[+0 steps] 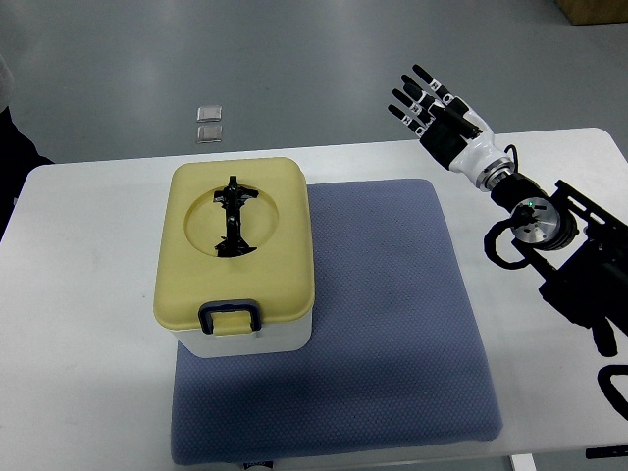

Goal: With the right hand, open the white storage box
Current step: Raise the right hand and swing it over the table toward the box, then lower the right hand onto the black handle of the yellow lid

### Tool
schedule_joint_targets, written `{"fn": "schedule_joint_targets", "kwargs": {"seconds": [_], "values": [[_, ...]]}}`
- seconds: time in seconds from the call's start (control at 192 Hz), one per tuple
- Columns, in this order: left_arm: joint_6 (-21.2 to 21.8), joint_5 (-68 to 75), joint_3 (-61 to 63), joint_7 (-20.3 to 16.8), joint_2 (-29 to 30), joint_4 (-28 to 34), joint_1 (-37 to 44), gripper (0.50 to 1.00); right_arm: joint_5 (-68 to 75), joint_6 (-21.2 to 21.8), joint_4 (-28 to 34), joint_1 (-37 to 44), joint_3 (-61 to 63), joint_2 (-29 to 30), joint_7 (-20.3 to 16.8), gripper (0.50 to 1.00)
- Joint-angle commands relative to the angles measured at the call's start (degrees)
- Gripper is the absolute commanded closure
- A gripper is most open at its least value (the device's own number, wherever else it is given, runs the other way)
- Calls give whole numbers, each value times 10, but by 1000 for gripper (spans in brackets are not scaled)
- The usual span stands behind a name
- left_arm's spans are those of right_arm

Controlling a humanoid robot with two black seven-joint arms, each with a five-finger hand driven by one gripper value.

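Observation:
The white storage box (238, 263) stands on the left part of a blue-grey mat (383, 324). Its pale yellow lid (240, 240) is down, with a black folding handle (234, 218) lying flat in a round recess on top and a dark blue latch (231, 316) at the near side. My right hand (432, 108) hovers past the far right corner of the mat, well away from the box, fingers spread and straight, holding nothing. Its arm (559, 245) comes in from the right edge. No left arm shows.
The white table (78, 294) carries the mat and box. Beyond its far edge, two small clear square pieces (209, 123) lie on the grey floor. A dark shape (12, 167) sits at the left edge. A brown box corner (594, 10) shows at top right.

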Motion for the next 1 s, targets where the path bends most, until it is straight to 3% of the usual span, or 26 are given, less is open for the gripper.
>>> {"fn": "schedule_joint_targets", "kwargs": {"seconds": [0.0,0.265,0.484,0.729,0.994], "values": [[-1,2,0,0,0,-1,-6,500,-58,30,2,15,0,-19,-13,570],[-4,2,0,0,0,-1,-13,500,-320,147,3,107,-38,-90,-20,570],[-2,2,0,0,0,-1,-17,500,-502,148,96,175,-75,-151,-24,570],[-3,4,0,0,0,-2,-18,500,-667,148,202,249,-156,-171,-28,568],[-4,2,0,0,0,-1,-18,500,-674,148,220,317,-207,-150,-119,570]]}}
